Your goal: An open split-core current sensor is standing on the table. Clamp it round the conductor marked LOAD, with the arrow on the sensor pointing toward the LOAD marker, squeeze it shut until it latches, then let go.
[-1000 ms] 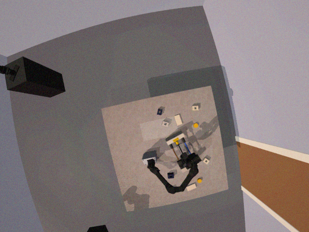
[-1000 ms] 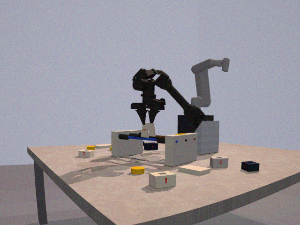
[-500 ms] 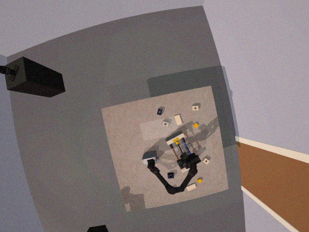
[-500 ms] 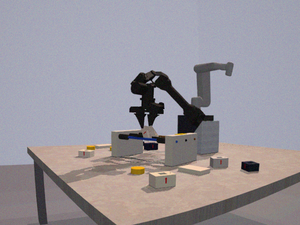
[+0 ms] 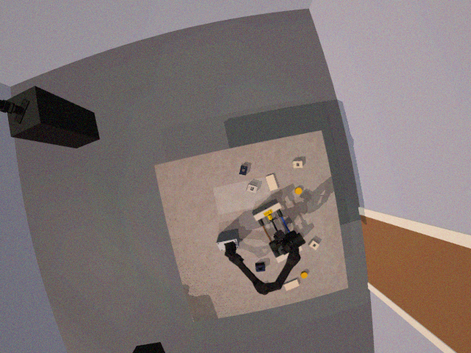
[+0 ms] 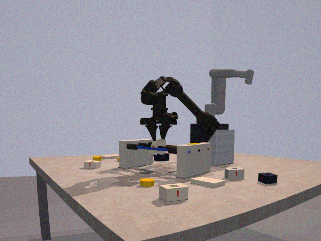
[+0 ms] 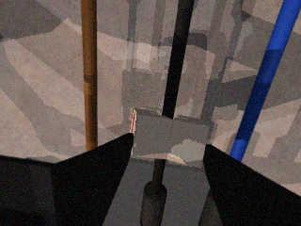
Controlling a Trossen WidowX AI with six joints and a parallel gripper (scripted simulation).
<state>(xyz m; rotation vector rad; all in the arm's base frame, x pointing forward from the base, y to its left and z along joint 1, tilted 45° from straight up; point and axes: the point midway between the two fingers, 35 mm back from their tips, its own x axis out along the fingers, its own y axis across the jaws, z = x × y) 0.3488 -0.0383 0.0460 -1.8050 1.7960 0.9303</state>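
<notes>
My gripper [image 6: 158, 139] [image 7: 167, 144] points down and is shut on the white current sensor [image 6: 161, 144] [image 7: 150, 134]. The sensor sits over the middle, black conductor [image 5: 274, 226] [image 7: 177, 61], which passes under it and shows on both sides. A seam runs across the sensor's top; whether its jaws are latched is hidden. Its red arrow shows at one side edge, its heading too small to tell. The blue conductor [image 5: 285, 224] [image 6: 153, 148] [image 7: 263, 85] and brown conductor [image 5: 266, 232] [image 7: 89, 71] run either side. A yellow marker [image 5: 268, 213] [image 6: 193, 143] sits on one end block; its text is unreadable.
Two white end blocks [image 6: 136, 157] [image 6: 193, 161] hold the conductors. Around them stand pale boxes [image 6: 173, 194] [image 6: 234, 173] [image 6: 92, 164] with red arrows, dark boxes [image 5: 243, 169] [image 5: 260, 266], yellow discs [image 5: 298, 190] [image 5: 304, 274] and flat pale blocks [image 5: 271, 182] [image 5: 291, 284].
</notes>
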